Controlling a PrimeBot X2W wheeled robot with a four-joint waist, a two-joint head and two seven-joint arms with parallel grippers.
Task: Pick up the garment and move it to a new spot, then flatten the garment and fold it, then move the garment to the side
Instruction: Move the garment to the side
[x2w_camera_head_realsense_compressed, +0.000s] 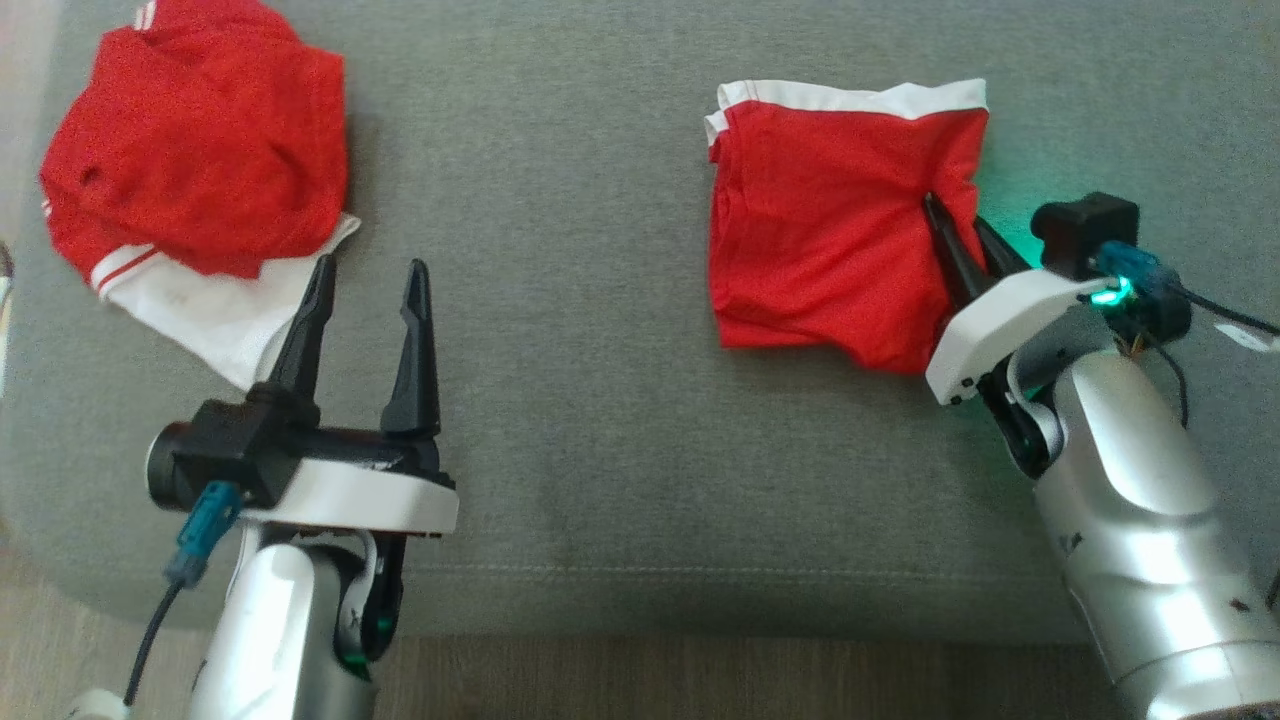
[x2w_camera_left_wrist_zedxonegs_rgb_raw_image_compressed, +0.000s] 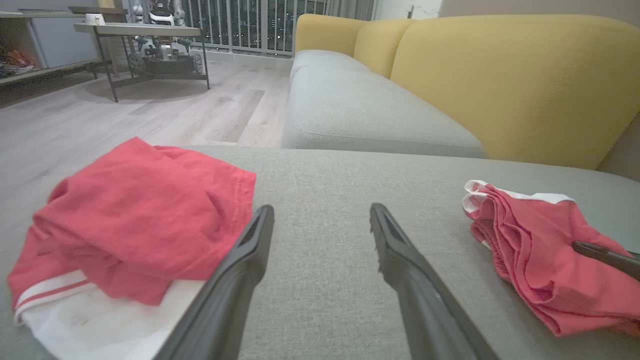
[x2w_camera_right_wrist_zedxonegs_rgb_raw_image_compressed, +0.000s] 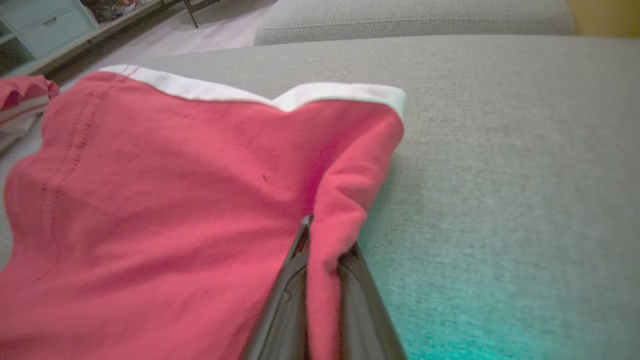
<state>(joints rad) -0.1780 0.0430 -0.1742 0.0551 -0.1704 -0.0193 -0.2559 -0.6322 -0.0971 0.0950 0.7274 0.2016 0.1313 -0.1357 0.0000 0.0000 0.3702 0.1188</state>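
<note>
The garment (x2w_camera_head_realsense_compressed: 820, 220), red with a white band along its far edge, lies folded on the right part of the grey cushion (x2w_camera_head_realsense_compressed: 600, 400). My right gripper (x2w_camera_head_realsense_compressed: 955, 212) is shut on a pinch of its right edge; in the right wrist view the red cloth (x2w_camera_right_wrist_zedxonegs_rgb_raw_image_compressed: 175, 190) is caught between the two fingers of that gripper (x2w_camera_right_wrist_zedxonegs_rgb_raw_image_compressed: 327, 235). In the left wrist view the garment (x2w_camera_left_wrist_zedxonegs_rgb_raw_image_compressed: 535, 245) lies at the right, with a right fingertip (x2w_camera_left_wrist_zedxonegs_rgb_raw_image_compressed: 605, 255) on it. My left gripper (x2w_camera_head_realsense_compressed: 370, 265) stands open and empty above the cushion at the lower left, as does its own wrist view (x2w_camera_left_wrist_zedxonegs_rgb_raw_image_compressed: 321, 210).
A second red and white garment (x2w_camera_head_realsense_compressed: 200, 140) lies bunched at the cushion's far left, just beside the left fingers (x2w_camera_left_wrist_zedxonegs_rgb_raw_image_compressed: 235, 280). The cushion's front edge (x2w_camera_head_realsense_compressed: 640, 625) runs near the bottom, with wood floor below. A yellow sofa back (x2w_camera_left_wrist_zedxonegs_rgb_raw_image_compressed: 500, 75) rises behind.
</note>
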